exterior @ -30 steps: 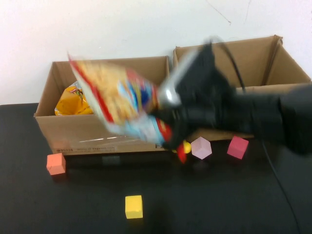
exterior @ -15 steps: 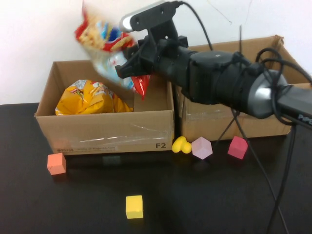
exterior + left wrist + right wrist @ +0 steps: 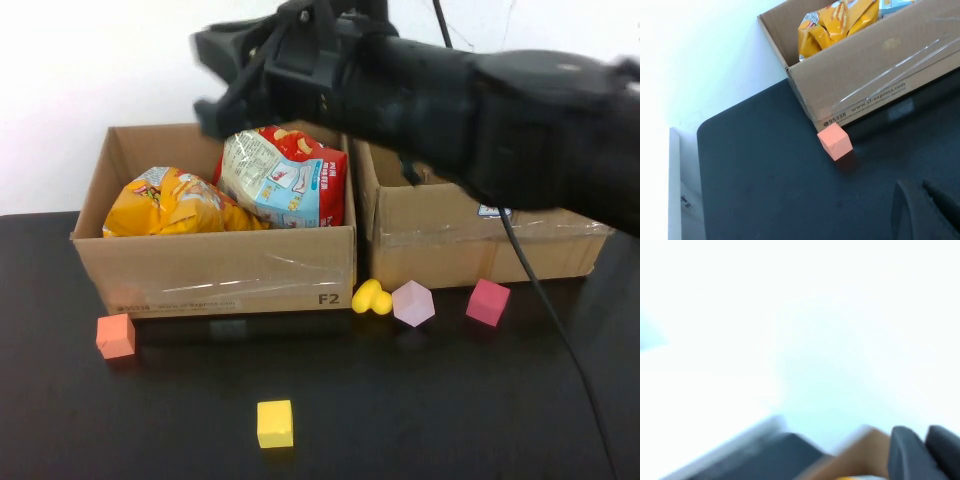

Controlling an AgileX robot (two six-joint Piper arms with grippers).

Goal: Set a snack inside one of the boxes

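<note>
The red-and-white snack bag [image 3: 285,178], held above the left box [image 3: 215,270] half a second ago, now rests inside it beside the yellow bag [image 3: 170,203], released by the right gripper [image 3: 215,85].

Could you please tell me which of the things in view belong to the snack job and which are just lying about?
Job: red-and-blue snack bag inside left box; yellow snack bag there too; right box; right gripper above the left box.

Lying about: orange cube, yellow cube, yellow toy, pink block, magenta cube; left gripper parked.
</note>
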